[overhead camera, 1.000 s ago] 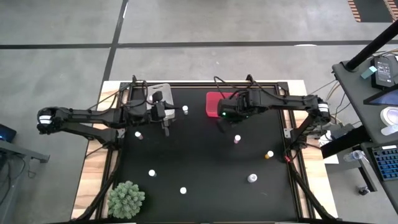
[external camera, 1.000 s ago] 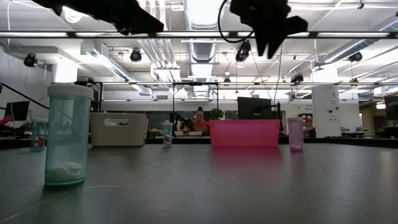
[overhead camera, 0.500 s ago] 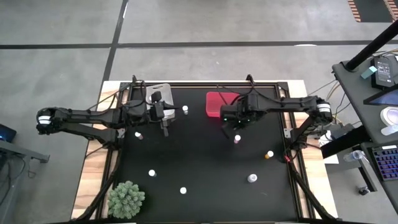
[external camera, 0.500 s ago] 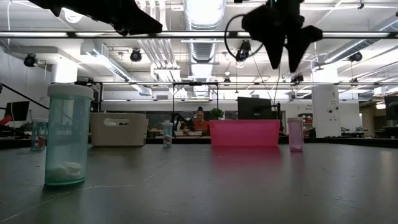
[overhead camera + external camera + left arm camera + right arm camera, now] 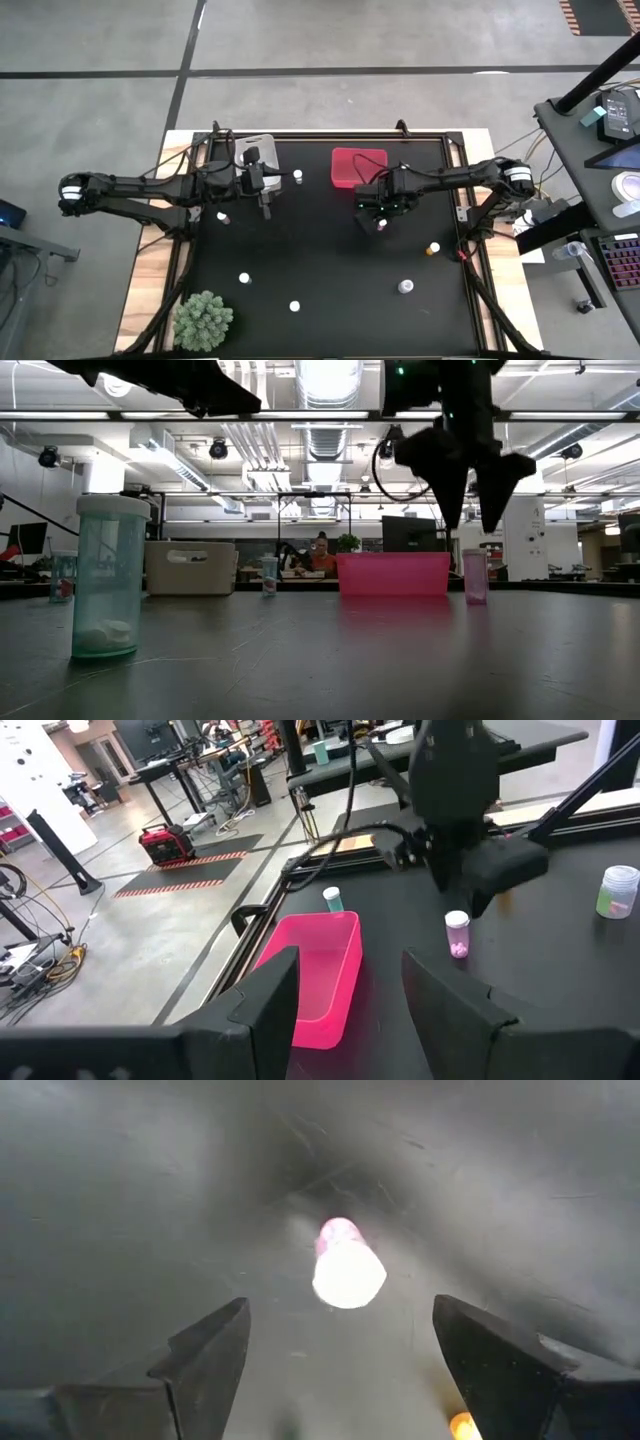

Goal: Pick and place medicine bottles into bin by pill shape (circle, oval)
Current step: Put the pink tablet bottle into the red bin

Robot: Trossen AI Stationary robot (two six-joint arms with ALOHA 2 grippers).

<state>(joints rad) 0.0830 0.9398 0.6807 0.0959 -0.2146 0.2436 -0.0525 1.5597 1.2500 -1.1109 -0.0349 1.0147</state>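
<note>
Right gripper (image 5: 379, 216) hangs over a pink-bodied white-capped bottle (image 5: 381, 224) near table centre, fingers spread wide, the bottle between them and untouched; in the right wrist view the bottle (image 5: 348, 1267) sits in the gap. Red bin (image 5: 358, 166) lies just at 11 o'clock of it. Left gripper (image 5: 266, 208) waits at 9 o'clock, wide and empty, beside the grey-beige bin (image 5: 255, 150). Other bottles are scattered; an orange one (image 5: 433, 248) at 4 o'clock.

Both arms (image 5: 150, 190) were dark, slim, jointed, black cables looping along links. White band marked each shoulder end (image 5: 514, 172). Right gripper (image 5: 472, 520) showed as black tapering fingers (image 5: 200, 1365), with green indicator light above.
</note>
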